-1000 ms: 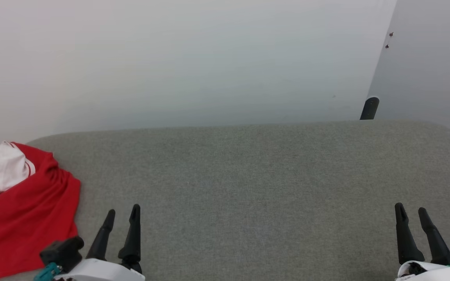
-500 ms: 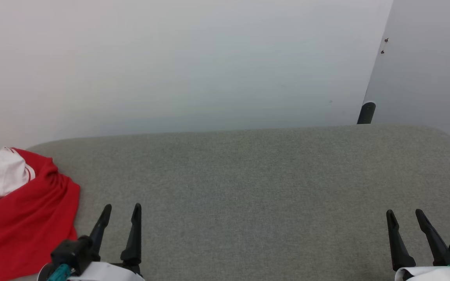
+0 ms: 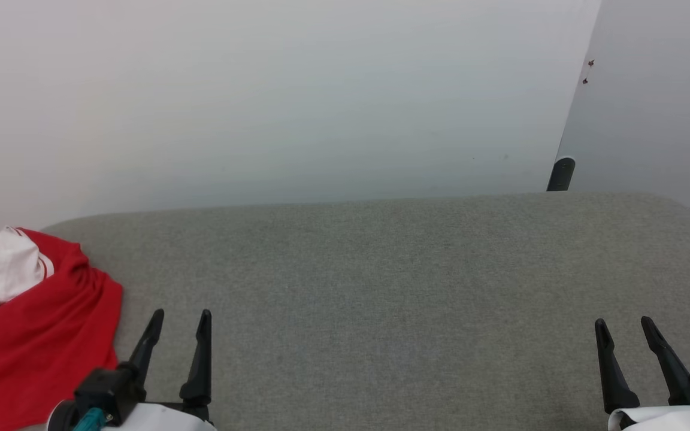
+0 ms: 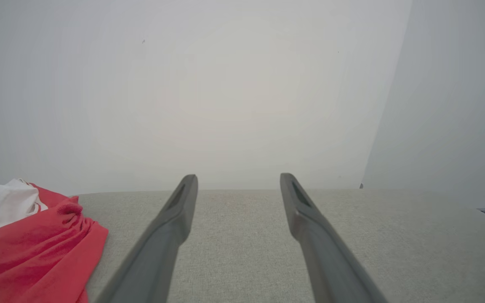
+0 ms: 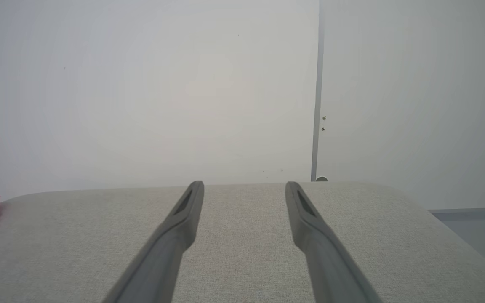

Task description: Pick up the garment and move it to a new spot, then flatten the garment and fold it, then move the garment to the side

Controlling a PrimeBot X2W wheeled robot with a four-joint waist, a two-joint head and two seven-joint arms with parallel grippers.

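Grey upholstered counter point(image 3: 381, 269) with rounded far corners, set against a pale wall point(image 3: 321, 90). At its left end, well apart from the middle, the garment point(image 3: 45, 347): a red T-shirt bunched in a heap, one white sleeve point(image 3: 6, 269) with striped trim on top toward the far side, part of the cloth running off the head view's left border. Low at the near edge, the left gripper point(image 3: 181, 314), fingers spread and holding nothing, near the heap's right edge but not touching it; in the left wrist view, those spread fingers aimed across the counter at the wall, with the red folds off to their left. Toward the opposite end, the right gripper point(image 3: 623, 321), likewise spread and empty, well apart from the cloth; in its wrist view, a sliver of red at the far left border. By all appearances the very first step: pick-up not yet begun, nothing flattened or folded. Next move, on this reading: turning the left gripper leftward and down onto the heap, closing on a raised fold or the sleeve seam rather than a flat patch, then lifting enough to clear the trailing cloth before carrying it toward the middle of the counter. Probably worth bringing the right gripper across as well, given the risk of a dangling, bunched load from a single pinch.
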